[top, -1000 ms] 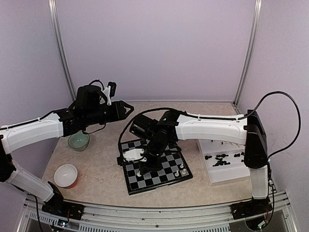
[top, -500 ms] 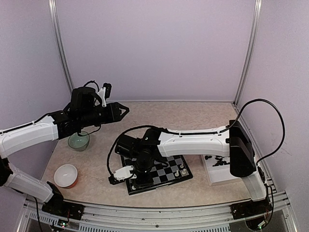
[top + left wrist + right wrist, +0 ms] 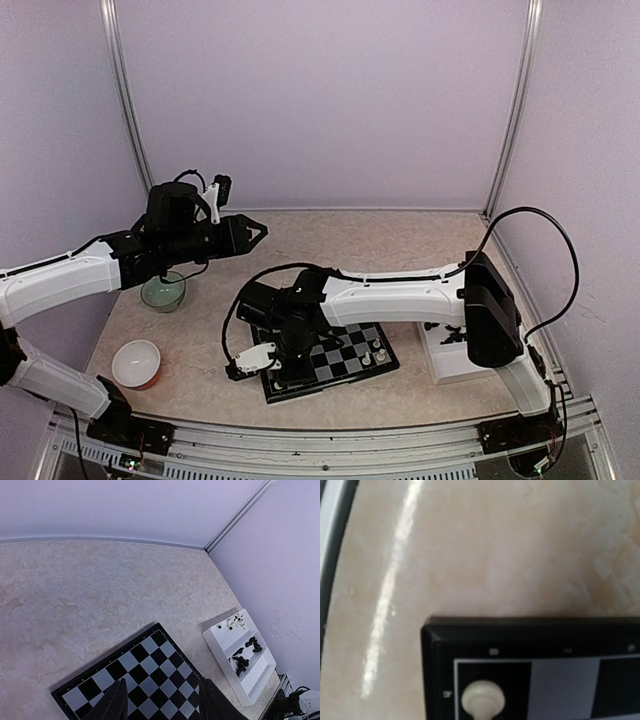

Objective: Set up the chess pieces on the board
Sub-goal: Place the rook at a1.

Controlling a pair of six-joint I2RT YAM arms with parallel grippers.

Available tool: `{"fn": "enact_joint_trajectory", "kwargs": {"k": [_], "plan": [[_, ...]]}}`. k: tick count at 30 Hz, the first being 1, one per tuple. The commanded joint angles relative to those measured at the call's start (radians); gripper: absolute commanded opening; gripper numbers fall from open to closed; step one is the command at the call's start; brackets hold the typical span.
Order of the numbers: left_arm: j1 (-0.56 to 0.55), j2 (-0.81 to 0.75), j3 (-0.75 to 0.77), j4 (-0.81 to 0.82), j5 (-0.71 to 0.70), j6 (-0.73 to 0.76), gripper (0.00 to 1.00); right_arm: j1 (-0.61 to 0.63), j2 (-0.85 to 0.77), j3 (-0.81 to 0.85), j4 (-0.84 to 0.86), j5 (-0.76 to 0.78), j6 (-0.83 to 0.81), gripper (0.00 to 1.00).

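One cream piece: sitting on the board's near-left corner square.
Right claw: hovering there, clenched (hold unclear).
Left claw: hanging released, far left.

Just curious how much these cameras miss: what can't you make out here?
Right wrist view: cream piece on the board, cut off by the bottom edge; type unclear.
Top view: the right gripper hides the squares beneath it.
Left wrist view: black pieces in the tray, too small to identify.
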Motion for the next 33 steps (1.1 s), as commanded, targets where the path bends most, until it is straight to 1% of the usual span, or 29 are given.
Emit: {"fn": "enact_joint_trajectory", "kwargs": {"k": [1,8,14,18,22,27,30,33], "plan": [[0.009,0.005,-0.016,0.037,0.015,0.007,0.49,0.0,0.023,0.031,0.009,0.022,0.016,0.1],[0.01,0.003,-0.024,0.041,0.021,0.006,0.49,0.0,0.026,0.033,0.011,0.03,0.018,0.26],[0.01,0.005,-0.028,0.042,0.025,0.002,0.49,0.0,0.01,0.036,0.005,0.014,0.015,0.34],[0.01,0.019,-0.02,0.041,0.035,0.003,0.49,-0.036,-0.069,-0.015,0.007,0.001,0.002,0.36],[0.01,0.047,0.006,0.04,0.053,0.004,0.49,-0.134,-0.208,-0.113,0.047,0.056,-0.025,0.37],[0.007,0.118,0.066,0.04,0.084,0.007,0.49,-0.302,-0.403,-0.256,0.104,0.113,-0.046,0.37],[-0.01,0.171,0.117,0.041,0.109,0.037,0.49,-0.421,-0.53,-0.349,0.148,0.147,-0.049,0.37],[-0.045,0.213,0.178,0.042,0.105,0.066,0.49,-0.574,-0.643,-0.454,0.2,0.139,-0.035,0.35]]}}
